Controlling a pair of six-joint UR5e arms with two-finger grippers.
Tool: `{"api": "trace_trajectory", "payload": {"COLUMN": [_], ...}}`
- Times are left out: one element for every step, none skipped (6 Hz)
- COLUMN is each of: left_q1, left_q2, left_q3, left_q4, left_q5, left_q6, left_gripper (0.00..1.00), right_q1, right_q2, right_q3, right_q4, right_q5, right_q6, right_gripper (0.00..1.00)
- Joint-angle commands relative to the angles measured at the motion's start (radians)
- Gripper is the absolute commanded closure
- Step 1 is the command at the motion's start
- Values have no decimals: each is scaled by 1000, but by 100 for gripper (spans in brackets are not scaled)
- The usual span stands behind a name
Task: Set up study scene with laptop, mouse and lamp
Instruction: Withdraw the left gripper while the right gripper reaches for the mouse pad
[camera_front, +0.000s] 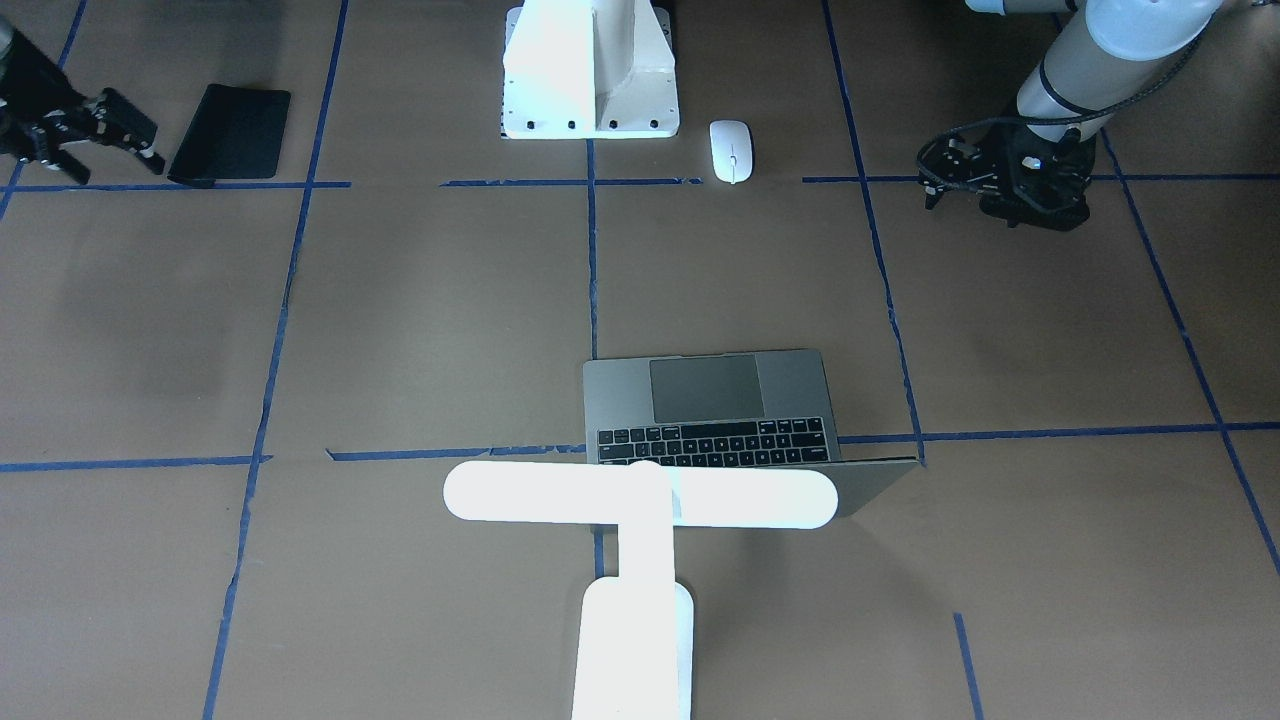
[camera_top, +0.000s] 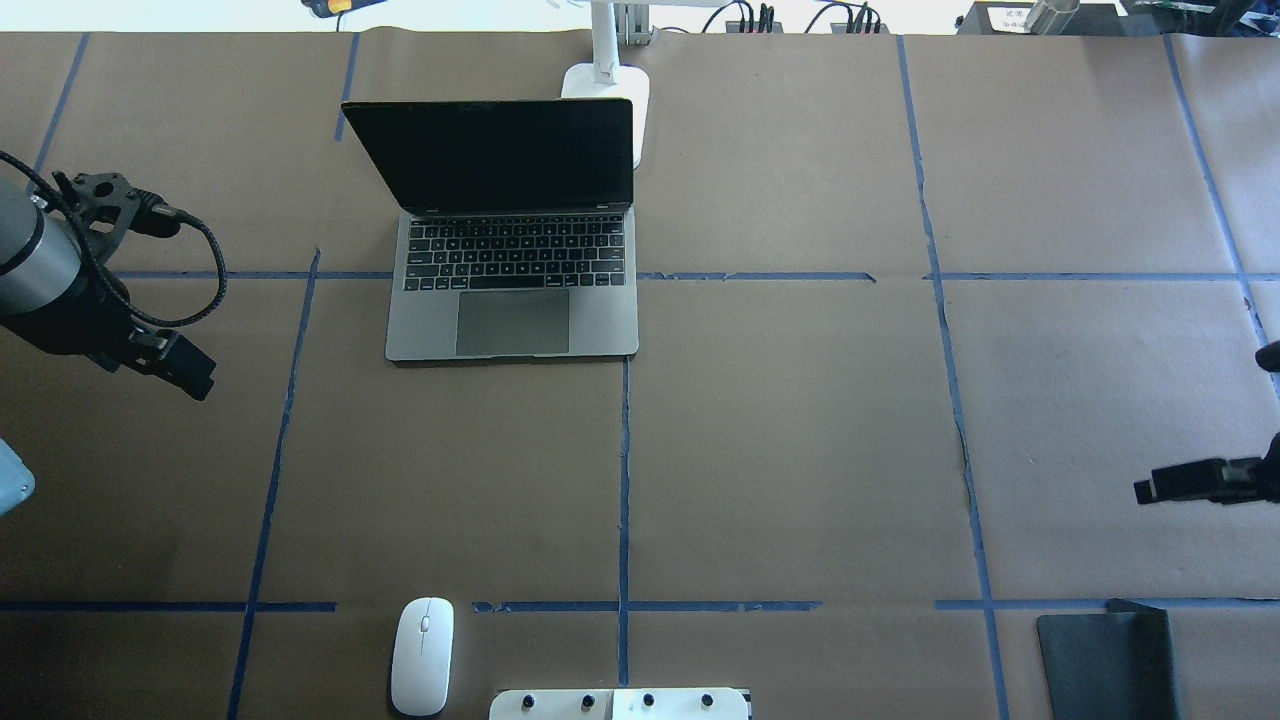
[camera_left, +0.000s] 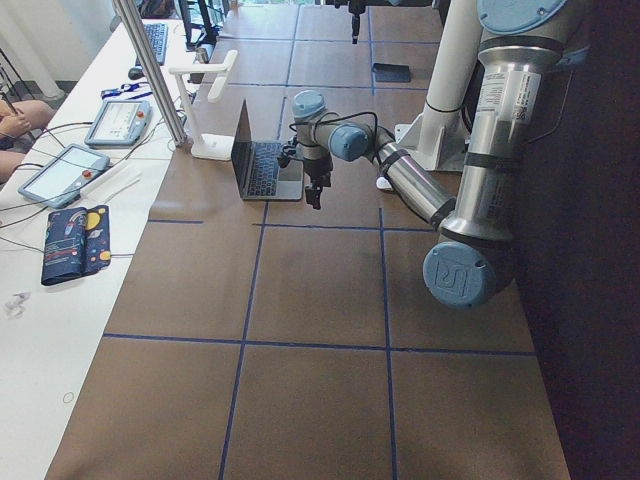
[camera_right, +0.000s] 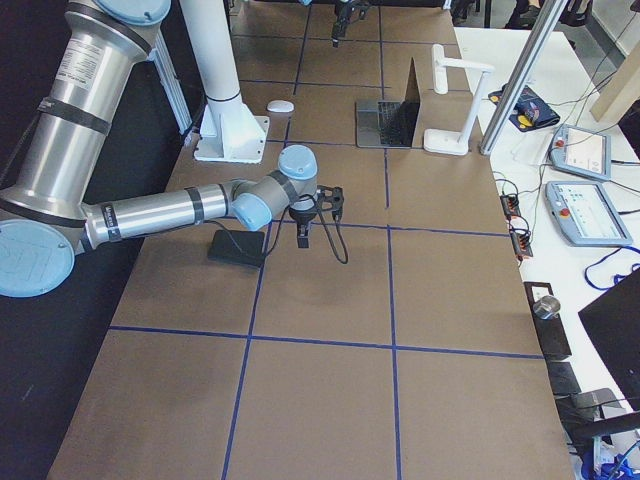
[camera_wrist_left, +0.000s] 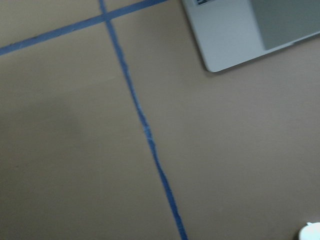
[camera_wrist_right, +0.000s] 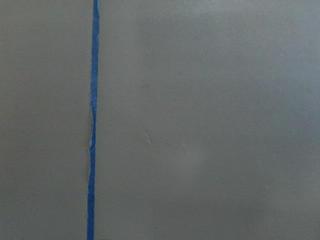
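Observation:
The laptop (camera_top: 510, 300) stands open at the far middle of the table, screen dark; it also shows in the front view (camera_front: 710, 410) and its corner shows in the left wrist view (camera_wrist_left: 230, 35). The lamp (camera_front: 640, 498) stands behind it, its base (camera_top: 606, 88) past the lid. The mouse (camera_top: 422, 655) lies near the robot's pedestal, also in the front view (camera_front: 731, 150). My left gripper (camera_front: 1035, 200) hangs over bare table left of the laptop, holding nothing; its jaws stand wide open. My right gripper (camera_front: 110, 160) is open and empty at the right edge.
A flat black pad (camera_top: 1105, 660) lies at the near right corner, close to my right gripper; it also shows in the front view (camera_front: 232, 133). The white bolted pedestal (camera_front: 590, 80) stands at the near middle. Blue tape lines (camera_wrist_right: 92, 125) cross the brown table cover.

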Motion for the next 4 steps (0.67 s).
{"api": "trace_trajectory", "payload": {"left_q1": [1, 1, 1, 1], "left_q2": [-2, -4, -7, -8], "left_q3": [4, 1, -2, -7], "left_q4": [-1, -1, -1, 1], "left_q5": [4, 4, 4, 4], "left_q6": [1, -1, -1, -5], "left_gripper": [0, 0, 0, 0], "right_q1": [-200, -301, -383, -458], "right_q2": [-138, -137, -129, -128], "right_q3": [-7, -20, -20, -53], "right_q4": [131, 136, 156, 203], "right_q5": [-158, -199, -251, -347], "right_q6": [85, 181, 293, 312], "right_gripper": [0, 0, 0, 0]}}
